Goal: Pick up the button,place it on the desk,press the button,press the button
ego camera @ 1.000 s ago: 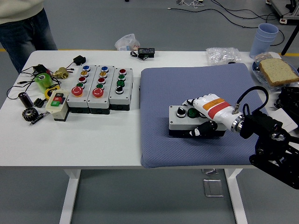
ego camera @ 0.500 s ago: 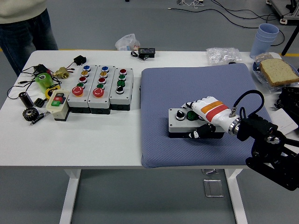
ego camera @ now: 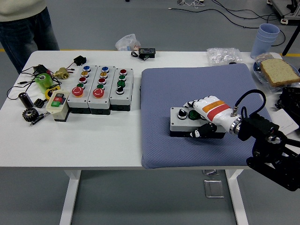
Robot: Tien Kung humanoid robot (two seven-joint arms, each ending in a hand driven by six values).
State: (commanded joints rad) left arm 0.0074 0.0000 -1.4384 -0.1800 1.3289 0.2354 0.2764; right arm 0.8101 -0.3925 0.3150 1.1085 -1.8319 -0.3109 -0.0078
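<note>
Fingers [ego camera: 193, 104] of the right hand [ego camera: 206, 112] curl over the top of the small grey button box [ego camera: 183, 121], with the thumb down against its near side; it looks like a clamp on the box, though a fingertip also sits right by the green button [ego camera: 192, 114]. Over the last second the hand has shifted only slightly, drawing a little toward the robot and settling lower on the box, while the box itself has barely moved on the blue pad [ego camera: 197, 89]. I read that as the box already set down and the pressing step at hand, or just begun; whether the green button is actually depressed cannot be told. The black selector knob [ego camera: 180, 113] beside it is uncovered.

The pad lies on the right half of the white bench [ego camera: 108, 140]. On the left half, well apart, stand three larger button panels [ego camera: 101, 89], a red-and-green switch [ego camera: 57, 104] and small parts. A person [ego camera: 23, 23] stands at the far left corner, hands out of view. The left arm is not visible.
</note>
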